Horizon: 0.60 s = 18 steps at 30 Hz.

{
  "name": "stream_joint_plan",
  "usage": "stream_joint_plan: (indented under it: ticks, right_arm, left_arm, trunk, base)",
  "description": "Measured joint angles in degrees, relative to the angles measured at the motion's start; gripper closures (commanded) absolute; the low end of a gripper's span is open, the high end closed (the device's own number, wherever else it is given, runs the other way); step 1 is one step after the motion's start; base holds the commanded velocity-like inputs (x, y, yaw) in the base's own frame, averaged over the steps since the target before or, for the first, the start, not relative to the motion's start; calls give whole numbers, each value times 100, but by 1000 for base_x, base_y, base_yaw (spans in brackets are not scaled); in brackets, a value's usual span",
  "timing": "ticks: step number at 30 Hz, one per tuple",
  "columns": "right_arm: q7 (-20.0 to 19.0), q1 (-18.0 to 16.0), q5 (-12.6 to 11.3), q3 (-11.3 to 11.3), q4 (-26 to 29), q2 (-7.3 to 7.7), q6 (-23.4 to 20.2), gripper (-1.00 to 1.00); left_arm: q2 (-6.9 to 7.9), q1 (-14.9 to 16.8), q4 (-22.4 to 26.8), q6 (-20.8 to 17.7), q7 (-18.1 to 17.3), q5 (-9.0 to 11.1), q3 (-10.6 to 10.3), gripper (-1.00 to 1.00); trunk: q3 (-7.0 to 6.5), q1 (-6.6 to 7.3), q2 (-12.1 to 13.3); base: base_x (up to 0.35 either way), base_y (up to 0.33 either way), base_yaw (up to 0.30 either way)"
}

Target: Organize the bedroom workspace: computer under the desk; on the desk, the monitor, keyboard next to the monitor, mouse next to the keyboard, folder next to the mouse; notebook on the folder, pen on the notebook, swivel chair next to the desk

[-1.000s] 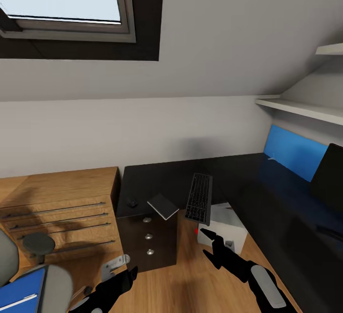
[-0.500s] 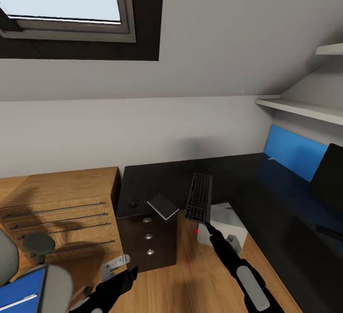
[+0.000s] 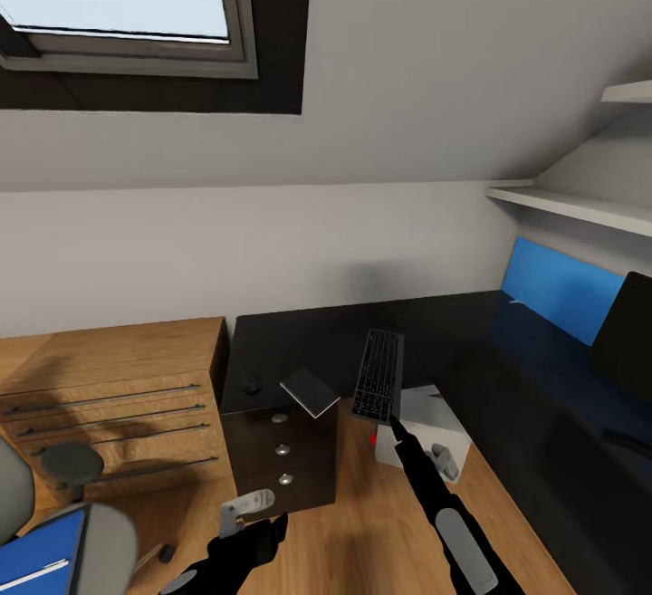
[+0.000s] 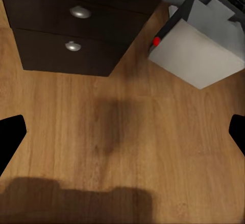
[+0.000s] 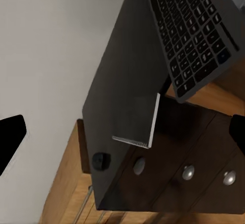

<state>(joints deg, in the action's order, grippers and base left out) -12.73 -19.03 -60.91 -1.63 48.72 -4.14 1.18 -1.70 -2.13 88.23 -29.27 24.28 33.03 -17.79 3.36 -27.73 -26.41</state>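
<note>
Lengthwise, keyboard [image 3: 378, 376] runs front-to-back on desk [image 3: 299, 337], near end overhanging.

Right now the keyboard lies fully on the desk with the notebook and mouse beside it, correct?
Not quite. In the head view the keyboard overhangs the desk edge, its near end above the computer. The notebook and mouse do sit beside it.

desk [image 3: 308, 341]: glossy black top | knobs [image 4: 80, 13]: shiny metal | floor [image 4: 122, 132]: wood
</note>
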Motion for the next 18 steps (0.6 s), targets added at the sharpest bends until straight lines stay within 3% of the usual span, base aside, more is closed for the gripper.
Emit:
stream_joint_plan:
  ticks: [1,2,4,6,8,11,18]
  right_arm:
    - [4,0,-169,-2,0,0,-15,-100]
    - [6,0,-526,-9,-2,6,-166,-100]
    - [1,-1,-797,-6,-4,12,-413,-100]
    - [-11,-1,-1359,17,-3,16,-864,-100]
    - [-17,-1,-1782,10,-2,23,-1036,-100]
    - [-23,-1,-2042,10,4,22,-1107,-100]
    - [-137,-1,-2123,13,7,19,-1105,-100]
  left_arm:
    - [0,0,-3,0,12,0,-1,-100]
    - [-3,0,-8,0,23,-3,-2,-100]
    - [-4,0,-12,0,32,-5,-2,-100]
    - [-5,0,-15,0,39,-6,-2,-100]
    - [-5,0,-17,0,40,-6,-2,-100]
    - [-5,0,-17,0,41,-6,-2,-100]
    - [-5,0,-17,0,42,-6,-2,-100]
  trunk:
    - [18,-22,-40]
    - [36,-44,-80]
    - [72,-88,-161]
    - [108,-132,-241]
    - [144,-176,-322]
    - [199,-242,-443]
    - [325,-396,-724]
  base:
    - [0,0,0]
    - [0,0,0]
    - [0,0,0]
    - [0,0,0]
    - [0,0,0]
    - [0,0,0]
    - [0,0,0]
